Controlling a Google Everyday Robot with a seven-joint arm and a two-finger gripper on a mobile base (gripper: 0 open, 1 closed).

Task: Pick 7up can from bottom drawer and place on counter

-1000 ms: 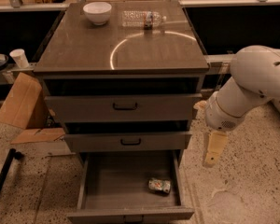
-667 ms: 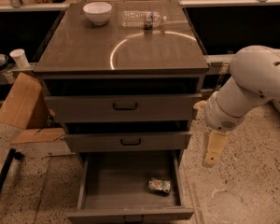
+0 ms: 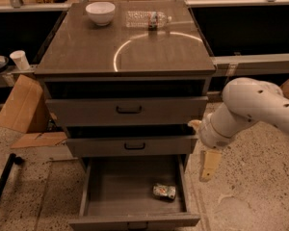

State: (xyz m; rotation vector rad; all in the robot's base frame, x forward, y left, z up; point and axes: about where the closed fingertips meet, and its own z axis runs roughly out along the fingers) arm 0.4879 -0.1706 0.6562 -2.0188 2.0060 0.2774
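Note:
The 7up can (image 3: 164, 191) lies on its side in the open bottom drawer (image 3: 133, 220), near the drawer's right wall and towards its front. My gripper (image 3: 208, 165) hangs pointing down to the right of the cabinet, outside the drawer, a little above and to the right of the can. It holds nothing that I can see. The white arm (image 3: 253, 106) reaches in from the right. The counter (image 3: 91, 52) is the glossy brown-grey cabinet top with a curved light reflection.
A white bowl (image 3: 100, 12) and a clear plastic water bottle (image 3: 147, 19) lie at the back of the counter. The two upper drawers (image 3: 129, 110) are shut. Cardboard (image 3: 20, 105) leans at the left. A paper cup (image 3: 20, 59) stands on the left ledge.
My arm and gripper have moved a little down and to the left, closer to the open bottom drawer. The can has not moved.

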